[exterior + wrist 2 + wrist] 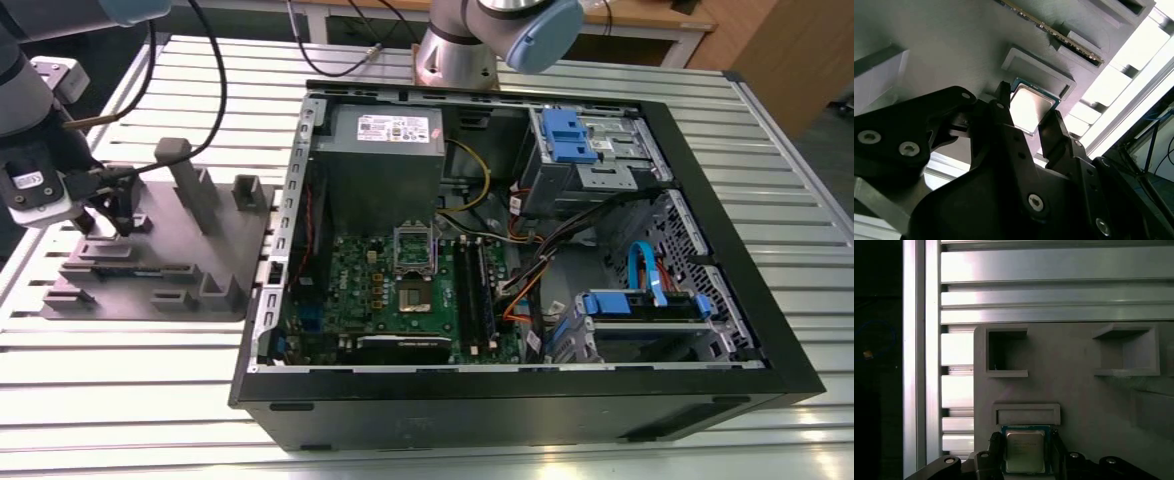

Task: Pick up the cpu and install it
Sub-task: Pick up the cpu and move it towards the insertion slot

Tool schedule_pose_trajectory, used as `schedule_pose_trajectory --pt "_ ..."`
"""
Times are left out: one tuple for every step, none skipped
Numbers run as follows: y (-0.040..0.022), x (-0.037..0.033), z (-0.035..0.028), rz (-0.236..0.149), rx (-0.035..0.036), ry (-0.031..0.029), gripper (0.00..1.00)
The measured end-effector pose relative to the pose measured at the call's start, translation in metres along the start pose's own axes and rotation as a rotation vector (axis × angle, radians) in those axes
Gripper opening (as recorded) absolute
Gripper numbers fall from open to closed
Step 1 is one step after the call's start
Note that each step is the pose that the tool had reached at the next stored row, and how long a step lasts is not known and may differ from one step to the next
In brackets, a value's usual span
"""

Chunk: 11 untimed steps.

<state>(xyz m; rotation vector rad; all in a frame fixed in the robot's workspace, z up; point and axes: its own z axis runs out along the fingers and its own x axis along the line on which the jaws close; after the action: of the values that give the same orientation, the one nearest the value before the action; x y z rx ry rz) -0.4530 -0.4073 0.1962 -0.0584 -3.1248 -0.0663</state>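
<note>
CPU (1025, 452) lies flat on the grey plastic plate (1079, 405), silvery lid up, just beside a low raised block (1026, 415). In both wrist views the gripper (1026, 440) is set down over it, and the fingers (995, 450) stand narrow, one against each of two opposite edges, so they hold the chip by its thin dark rim. In the second wrist view the CPU (1029, 107) sits squarely between the two black tips of the gripper (1029, 112). In the exterior view the gripper (107, 215) is low over the plate (174, 250), which rests on the slatted bench (120, 370), well apart from the open computer case (534, 400) and its motherboard (400, 290).

To do this step well, the squeeze probably wants to be light and even on both edges, and the chip is best kept level, since a tilt could catch it on the block or let it slip from so narrow a hold.

Faint print marks the lid in the first wrist view, too small to make out. A white label (391, 127) sits on the power supply, its writing likewise unreadable.
</note>
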Motion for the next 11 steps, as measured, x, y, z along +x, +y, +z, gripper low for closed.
schedule_pose_trajectory --pt "0.0 0.0 -0.0002 0.0 0.0001 0.0002 0.47" --pt "0.0 0.0 -0.0004 0.0 0.0002 0.0004 0.47" --pt "0.0 0.0 -0.0004 0.0 0.0002 0.0003 0.47" --pt "0.0 0.0 -0.0005 0.0 0.0001 0.0003 0.47" --pt "0.0 0.0 -0.0006 0.0 0.0002 0.0004 0.47" --pt "0.0 0.0 -0.0006 0.0 0.0002 0.0003 0.47" --pt "0.0 0.0001 -0.0007 0.0 0.0002 0.0003 0.47" --pt "0.0 0.0001 -0.0008 0.0 0.0002 0.0003 0.47" --pt "0.0 0.0001 -0.0009 0.0 0.0002 0.0004 0.47" --pt "0.0001 0.0001 -0.0025 0.0 0.0002 0.0003 0.47" --pt "0.0001 0.0001 -0.0038 0.0 0.0002 0.0004 0.47"
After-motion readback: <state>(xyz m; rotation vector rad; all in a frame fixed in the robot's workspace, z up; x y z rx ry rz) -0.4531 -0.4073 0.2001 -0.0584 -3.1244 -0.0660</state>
